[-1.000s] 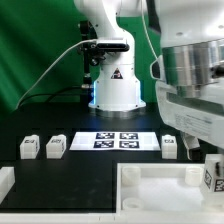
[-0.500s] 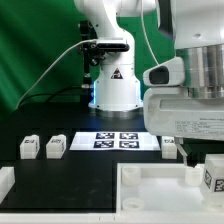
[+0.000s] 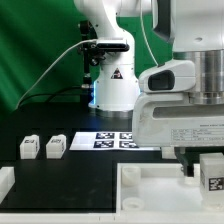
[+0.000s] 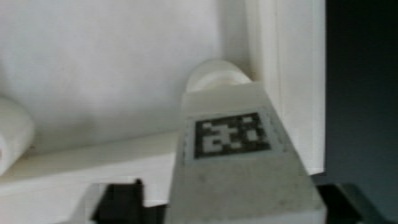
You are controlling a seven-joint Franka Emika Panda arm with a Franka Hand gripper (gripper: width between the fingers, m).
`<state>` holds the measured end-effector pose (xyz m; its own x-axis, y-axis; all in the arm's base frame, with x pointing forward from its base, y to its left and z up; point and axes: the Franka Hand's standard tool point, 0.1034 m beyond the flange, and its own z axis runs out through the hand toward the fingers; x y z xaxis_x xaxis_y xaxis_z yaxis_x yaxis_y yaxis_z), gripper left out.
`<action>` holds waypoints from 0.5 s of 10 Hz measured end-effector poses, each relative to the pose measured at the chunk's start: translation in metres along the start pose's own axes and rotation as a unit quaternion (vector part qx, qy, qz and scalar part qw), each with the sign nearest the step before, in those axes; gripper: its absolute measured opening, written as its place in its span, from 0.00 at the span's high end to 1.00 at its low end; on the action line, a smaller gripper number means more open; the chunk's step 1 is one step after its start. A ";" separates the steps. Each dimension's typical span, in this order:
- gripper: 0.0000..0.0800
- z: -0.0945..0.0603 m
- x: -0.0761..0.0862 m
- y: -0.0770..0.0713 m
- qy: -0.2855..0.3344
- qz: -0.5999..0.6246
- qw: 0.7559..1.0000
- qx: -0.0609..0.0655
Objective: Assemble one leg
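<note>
My gripper (image 3: pixel 205 168) is at the exterior view's right, low over the large white rimmed tabletop part (image 3: pixel 150 190), open around a white leg (image 3: pixel 212 175) with a square tag. In the wrist view the leg (image 4: pixel 228 150) stands between my two black fingertips (image 4: pixel 125 200) and points toward the tabletop's corner rim (image 4: pixel 285 60). Two more legs (image 3: pixel 28 148) (image 3: pixel 55 146) stand on the black table at the exterior view's left.
The marker board (image 3: pixel 100 140) lies in the middle of the table, partly hidden by my wrist. The robot base (image 3: pixel 115 85) stands behind it. A white block (image 3: pixel 5 180) sits at the exterior view's lower left edge.
My gripper with the leg has turned and moved slightly lower over the tabletop part; my wrist now hides the leg that stood at the right of the marker board.
</note>
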<state>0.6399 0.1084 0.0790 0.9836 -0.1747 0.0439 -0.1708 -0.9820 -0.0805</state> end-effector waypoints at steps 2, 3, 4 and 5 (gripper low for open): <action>0.63 0.000 -0.001 -0.001 -0.001 0.077 0.997 0.002; 0.63 0.001 -0.001 -0.002 -0.001 0.127 0.992 0.002; 0.63 0.002 -0.002 -0.002 -0.001 0.214 0.977 0.000; 0.63 0.002 -0.003 -0.001 0.002 0.294 0.956 -0.001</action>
<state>0.6373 0.1102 0.0769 0.7177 -0.6964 -0.0042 -0.6939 -0.7145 -0.0896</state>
